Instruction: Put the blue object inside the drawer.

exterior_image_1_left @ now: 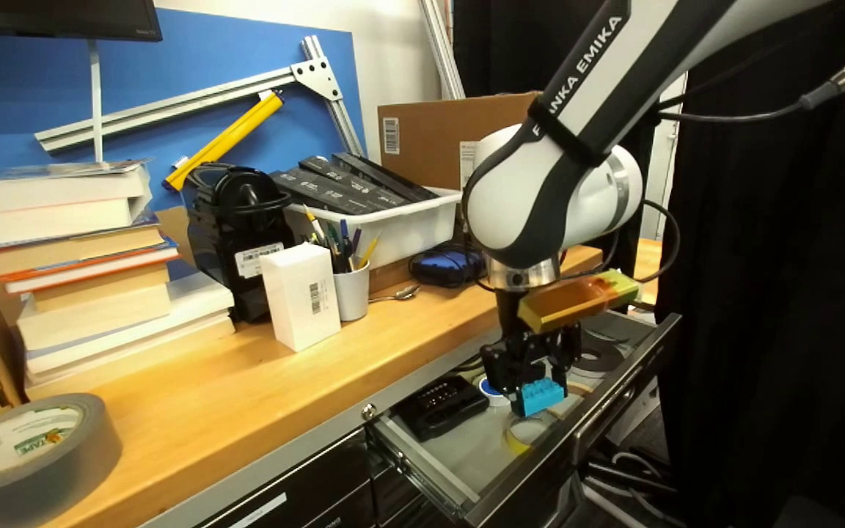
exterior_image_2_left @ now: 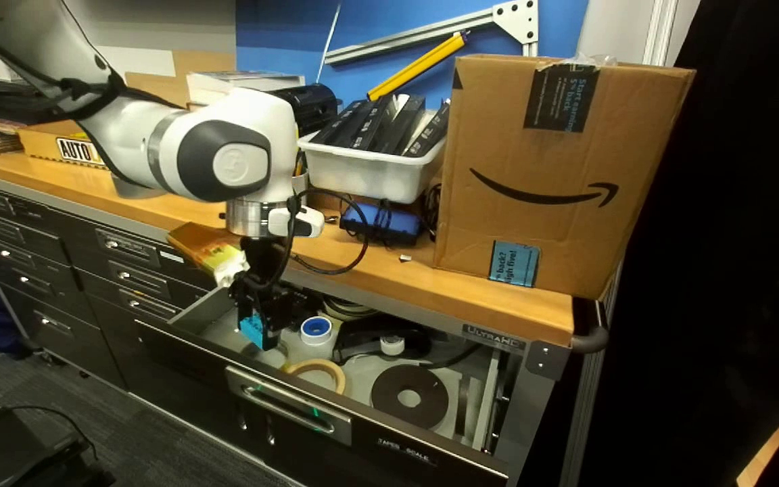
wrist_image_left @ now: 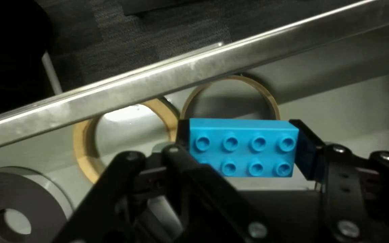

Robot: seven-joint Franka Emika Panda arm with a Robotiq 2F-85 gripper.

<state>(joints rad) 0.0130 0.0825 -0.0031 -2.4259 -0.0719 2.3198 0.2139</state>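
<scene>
Gripper (wrist_image_left: 243,144) part-closed w/ blue brick (exterior_image_1_left: 543,397) pinched by ends | held over open drawer (exterior_image_1_left: 463,455), I'd guess b/c release's next | tape rings (wrist_image_left: 83,145) lie nr

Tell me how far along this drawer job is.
Done: the drawer stands open, and the blue brick is grasped. In hand: the gripper holds it over the drawer. Left: probably lowering and releasing it, since both its ends are clamped.
</scene>
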